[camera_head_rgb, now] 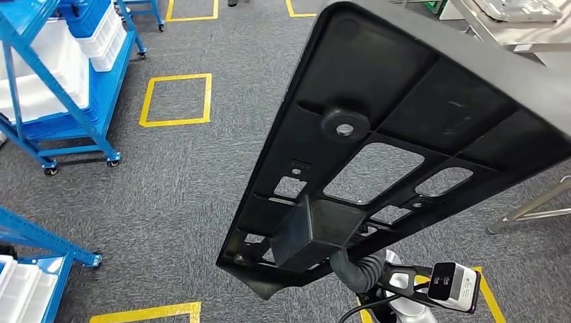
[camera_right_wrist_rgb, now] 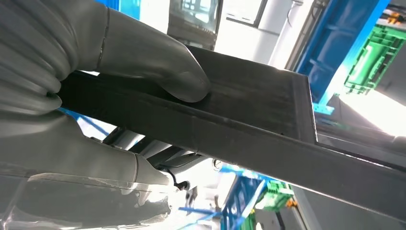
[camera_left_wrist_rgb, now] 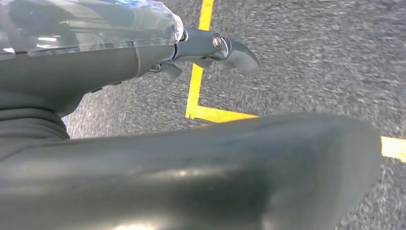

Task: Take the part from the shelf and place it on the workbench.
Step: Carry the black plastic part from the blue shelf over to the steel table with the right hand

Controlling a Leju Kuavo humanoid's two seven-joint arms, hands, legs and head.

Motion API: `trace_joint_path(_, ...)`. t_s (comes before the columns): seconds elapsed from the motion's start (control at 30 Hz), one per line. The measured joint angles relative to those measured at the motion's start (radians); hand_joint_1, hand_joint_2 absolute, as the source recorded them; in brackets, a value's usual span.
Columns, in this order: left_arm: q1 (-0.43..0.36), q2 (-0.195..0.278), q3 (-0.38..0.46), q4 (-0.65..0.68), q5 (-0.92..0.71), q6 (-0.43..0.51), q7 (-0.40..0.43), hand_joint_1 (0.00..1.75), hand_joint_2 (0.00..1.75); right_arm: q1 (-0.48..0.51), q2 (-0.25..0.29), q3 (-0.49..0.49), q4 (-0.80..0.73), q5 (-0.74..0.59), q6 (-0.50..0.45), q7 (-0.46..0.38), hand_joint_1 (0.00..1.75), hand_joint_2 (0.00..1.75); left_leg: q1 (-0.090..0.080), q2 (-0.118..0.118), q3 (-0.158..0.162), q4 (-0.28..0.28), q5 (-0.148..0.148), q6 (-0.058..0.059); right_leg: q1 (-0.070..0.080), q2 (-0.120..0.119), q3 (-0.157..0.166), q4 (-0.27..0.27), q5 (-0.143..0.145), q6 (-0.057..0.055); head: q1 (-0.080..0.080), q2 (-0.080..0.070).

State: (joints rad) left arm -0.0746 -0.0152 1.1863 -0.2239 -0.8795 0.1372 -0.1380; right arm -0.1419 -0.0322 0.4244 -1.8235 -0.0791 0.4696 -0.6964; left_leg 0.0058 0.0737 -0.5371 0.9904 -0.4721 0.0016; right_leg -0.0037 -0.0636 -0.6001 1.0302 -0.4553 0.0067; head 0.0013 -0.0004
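Note:
The part (camera_head_rgb: 404, 128) is a large black plastic panel with ribs, cut-outs and a round boss, held up at a tilt in front of me over the grey carpet. My right hand (camera_head_rgb: 353, 269) grips its near end from below. In the right wrist view the thumb (camera_right_wrist_rgb: 163, 72) presses on the panel's flat edge (camera_right_wrist_rgb: 249, 120) and the other fingers wrap underneath. My left hand (camera_left_wrist_rgb: 119, 62) hangs over the floor, fingers (camera_left_wrist_rgb: 230, 48) stretched out and holding nothing.
A steel workbench (camera_head_rgb: 522, 33) stands at the top right, one leg (camera_head_rgb: 528, 210) reaching the floor. Blue wheeled shelves (camera_head_rgb: 67, 101) with white bins stand on the left, another (camera_head_rgb: 40, 269) at the lower left. Yellow tape squares (camera_head_rgb: 176, 99) mark the carpet.

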Motion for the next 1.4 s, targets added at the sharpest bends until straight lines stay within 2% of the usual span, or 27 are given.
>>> trace_joint_path(0.03, 0.000, 0.000, 0.000, 0.000, -0.002, -0.001, 0.000, 0.00, 0.00, 0.002, -0.001, 0.000, 0.000, 0.003, 0.000, 0.000, 1.75, 1.75, -0.002, 0.008, 0.002, 0.001, -0.003, -0.006, 0.005, -0.007, 0.008, -0.018, 0.001, -0.006, 0.000, 0.000)
trace_joint_path(0.1, -0.001, -0.001, 0.000, 0.000, -0.007, -0.005, 0.001, 0.00, 0.00, 0.008, -0.004, -0.001, -0.001, 0.008, -0.002, -0.001, 1.75, 1.75, -0.001, 0.025, 0.006, -0.001, -0.007, -0.017, 0.008, 0.015, 0.008, -0.024, 0.003, -0.017, 0.000, 0.000)
trace_joint_path(0.17, -0.002, -0.003, 0.000, 0.000, -0.015, -0.008, 0.005, 0.00, 0.00, 0.014, -0.007, -0.001, -0.002, 0.010, -0.002, -0.001, 1.75, 1.75, 0.003, 0.009, 0.002, 0.023, -0.030, -0.027, 0.003, 0.034, 0.013, -0.034, 0.008, -0.030, 0.000, 0.000)
trace_joint_path(0.2, -0.002, -0.004, 0.000, 0.000, -0.019, -0.009, 0.007, 0.00, 0.00, 0.016, -0.008, -0.001, -0.003, 0.011, -0.003, -0.001, 1.75, 1.75, 0.006, -0.013, -0.015, 0.066, -0.057, -0.030, 0.000, 0.044, 0.017, -0.038, 0.011, -0.036, 0.000, 0.000)
trace_joint_path(0.27, 0.001, -0.005, -0.001, 0.000, -0.022, -0.009, 0.009, 0.00, 0.00, 0.019, -0.010, -0.001, -0.003, 0.011, -0.003, -0.002, 1.75, 1.75, 0.008, -0.055, -0.076, 0.204, -0.124, -0.034, 0.001, 0.065, 0.018, -0.039, 0.011, -0.042, 0.000, 0.000)
trace_joint_path(0.3, 0.002, -0.005, -0.001, 0.000, -0.022, -0.009, 0.010, 0.00, 0.00, 0.022, -0.011, -0.001, -0.003, 0.011, -0.003, -0.002, 1.75, 1.75, 0.008, -0.063, -0.109, 0.267, -0.145, -0.035, 0.002, 0.077, 0.018, -0.038, 0.011, -0.042, 0.000, 0.000)
trace_joint_path(0.33, 0.004, -0.006, -0.001, 0.000, -0.022, -0.009, 0.010, 0.00, 0.00, 0.025, -0.012, -0.001, -0.003, 0.011, -0.003, -0.001, 1.75, 1.75, 0.008, -0.065, -0.127, 0.297, -0.146, -0.036, 0.003, 0.091, 0.018, -0.036, 0.011, -0.042, 0.000, 0.000)
trace_joint_path(0.37, 0.004, -0.006, -0.001, 0.000, -0.022, -0.009, 0.011, 0.00, 0.00, 0.027, -0.013, -0.001, -0.003, 0.011, -0.003, -0.001, 1.75, 1.75, 0.008, -0.067, -0.127, 0.288, -0.127, -0.035, 0.003, 0.104, 0.019, -0.034, 0.010, -0.042, 0.000, 0.000)
trace_joint_path(0.4, 0.004, -0.006, -0.001, 0.000, -0.022, -0.009, 0.012, 0.00, 0.00, 0.028, -0.013, -0.001, -0.003, 0.011, -0.003, -0.001, 1.75, 1.75, 0.008, -0.070, -0.107, 0.236, -0.090, -0.033, 0.003, 0.116, 0.020, -0.032, 0.009, -0.041, 0.000, 0.000)
trace_joint_path(0.47, 0.004, -0.006, -0.001, 0.000, -0.022, -0.010, 0.013, 0.00, 0.00, 0.028, -0.014, -0.001, -0.003, 0.011, -0.002, -0.001, 1.75, 1.75, 0.011, -0.104, -0.044, 0.090, -0.021, -0.028, 0.003, 0.138, 0.020, -0.026, 0.006, -0.034, 0.000, 0.000)
trace_joint_path(0.53, 0.003, -0.006, -0.001, 0.000, -0.022, -0.012, 0.015, 0.00, 0.00, 0.028, -0.015, -0.001, -0.003, 0.010, 0.000, -0.001, 1.75, 1.75, 0.010, -0.132, -0.012, 0.015, 0.001, -0.021, 0.003, 0.157, 0.014, -0.022, 0.006, -0.024, 0.000, 0.000)
trace_joint_path(0.6, 0.001, -0.008, -0.001, 0.000, -0.022, -0.014, 0.019, 0.00, 0.00, 0.028, -0.017, -0.001, -0.003, 0.009, 0.001, -0.001, 1.75, 1.75, 0.008, -0.122, -0.011, 0.010, 0.002, -0.010, 0.000, 0.173, 0.008, -0.023, 0.010, -0.010, 0.000, 0.000)
trace_joint_path(0.63, 0.000, -0.010, -0.001, 0.000, -0.023, -0.015, 0.020, 0.00, 0.00, 0.029, -0.019, -0.002, -0.003, 0.009, 0.001, -0.001, 1.75, 1.75, 0.008, -0.113, -0.009, 0.007, 0.005, -0.003, 0.000, 0.168, 0.005, -0.020, 0.008, -0.005, 0.000, 0.000)
trace_joint_path(0.7, 0.000, -0.015, -0.001, 0.000, -0.025, -0.016, 0.021, 0.00, 0.00, 0.028, -0.025, -0.003, -0.003, 0.010, -0.002, -0.001, 1.75, 1.75, 0.010, -0.093, -0.007, -0.002, 0.011, 0.011, 0.000, 0.128, -0.020, 0.032, -0.027, 0.004, 0.000, 0.000)
trace_joint_path(0.77, 0.003, -0.020, -0.001, 0.000, -0.027, -0.014, 0.022, 0.00, 0.00, 0.030, -0.031, -0.003, -0.003, 0.010, -0.003, -0.001, 1.75, 1.75, 0.006, -0.072, -0.008, -0.004, 0.012, 0.018, -0.002, 0.084, -0.079, 0.157, -0.093, 0.011, 0.000, 0.000)
trace_joint_path(0.8, 0.006, -0.022, -0.001, 0.000, -0.026, -0.013, 0.023, 0.00, 0.00, 0.032, -0.034, -0.003, -0.003, 0.009, -0.004, -0.001, 1.75, 1.75, 0.005, -0.061, -0.009, -0.003, 0.011, 0.019, -0.003, 0.078, -0.111, 0.222, -0.118, 0.015, 0.000, 0.000)
trace_joint_path(0.83, 0.008, -0.024, -0.001, 0.000, -0.023, -0.012, 0.023, 0.00, 0.00, 0.035, -0.038, -0.003, -0.003, 0.009, -0.004, -0.001, 1.75, 1.75, 0.004, -0.049, -0.009, -0.003, 0.010, 0.019, -0.005, 0.075, -0.130, 0.260, -0.126, 0.017, 0.000, 0.000)
trace_joint_path(0.87, 0.008, -0.026, -0.001, 0.000, -0.018, -0.011, 0.021, 0.00, 0.00, 0.038, -0.042, -0.003, -0.003, 0.009, -0.004, -0.001, 1.75, 1.75, 0.004, -0.038, -0.009, -0.002, 0.009, 0.019, -0.007, 0.072, -0.130, 0.261, -0.116, 0.018, 0.000, 0.000)
trace_joint_path(0.9, 0.007, -0.028, -0.001, 0.000, -0.012, -0.011, 0.018, 0.00, 0.00, 0.039, -0.044, -0.003, -0.003, 0.009, -0.004, -0.001, 1.75, 1.75, 0.004, -0.029, -0.008, -0.002, 0.008, 0.017, -0.007, 0.067, -0.108, 0.218, -0.088, 0.018, 0.000, 0.000)
trace_joint_path(0.97, 0.005, -0.033, 0.001, 0.000, -0.004, -0.012, 0.011, 0.00, 0.00, 0.039, -0.047, -0.003, -0.003, 0.008, -0.004, -0.001, 1.75, 1.75, 0.002, -0.013, -0.003, -0.001, 0.003, 0.011, -0.004, 0.036, -0.029, 0.072, -0.027, 0.013, 0.000, 0.000)
trace_joint_path(1.03, 0.004, -0.036, 0.004, 0.000, -0.002, -0.014, 0.004, 0.00, 0.00, 0.035, -0.047, -0.003, -0.003, 0.007, -0.003, -0.001, 1.75, 1.75, -0.001, 0.000, 0.002, 0.000, -0.002, 0.001, 0.003, 0.013, 0.017, -0.016, -0.003, 0.002, 0.000, 0.000)
trace_joint_path(1.13, 0.000, -0.039, 0.008, 0.000, -0.002, -0.017, -0.005, 0.00, 0.00, 0.030, -0.047, -0.003, -0.004, 0.007, -0.005, -0.001, 1.75, 1.75, -0.001, 0.018, 0.009, -0.002, -0.007, -0.016, 0.006, 0.033, 0.020, -0.031, 0.001, -0.015, 0.000, 0.000)
trace_joint_path(1.2, -0.003, -0.041, 0.008, 0.000, -0.008, -0.016, -0.005, 0.00, 0.00, 0.027, -0.047, -0.003, -0.008, 0.008, -0.011, -0.001, 1.75, 1.75, 0.003, -0.008, -0.004, 0.038, -0.038, -0.026, 0.000, 0.050, 0.026, -0.042, 0.007, -0.028, 0.000, 0.000)
trace_joint_path(1.27, -0.002, -0.043, 0.008, 0.000, -0.016, -0.013, -0.001, 0.00, 0.00, 0.027, -0.047, -0.003, -0.010, 0.009, -0.018, -0.002, 1.75, 1.75, 0.006, -0.049, -0.059, 0.161, -0.104, -0.031, -0.001, 0.068, 0.028, -0.046, 0.010, -0.036, 0.000, 0.000)
trace_joint_path(1.33, 0.002, -0.044, 0.008, 0.000, -0.021, -0.010, 0.007, 0.00, 0.00, 0.031, -0.047, -0.003, -0.011, 0.010, -0.021, -0.002, 1.75, 1.75, 0.006, -0.064, -0.121, 0.283, -0.146, -0.034, 0.001, 0.090, 0.025, -0.043, 0.010, -0.038, 0.000, 0.000)
trace_joint_path(1.37, 0.003, -0.044, 0.008, 0.000, -0.023, -0.009, 0.010, 0.00, 0.00, 0.033, -0.047, -0.003, -0.011, 0.010, -0.022, -0.002, 1.75, 1.75, 0.006, -0.065, -0.131, 0.298, -0.138, -0.034, 0.001, 0.102, 0.025, -0.040, 0.010, -0.038, 0.000, 0.000)
trace_joint_path(1.4, 0.004, -0.044, 0.008, 0.000, -0.025, -0.009, 0.013, 0.00, 0.00, 0.035, -0.047, -0.003, -0.012, 0.011, -0.023, -0.001, 1.75, 1.75, 0.006, -0.067, -0.120, 0.268, -0.109, -0.033, 0.001, 0.115, 0.025, -0.038, 0.009, -0.037, 0.000, 0.000)
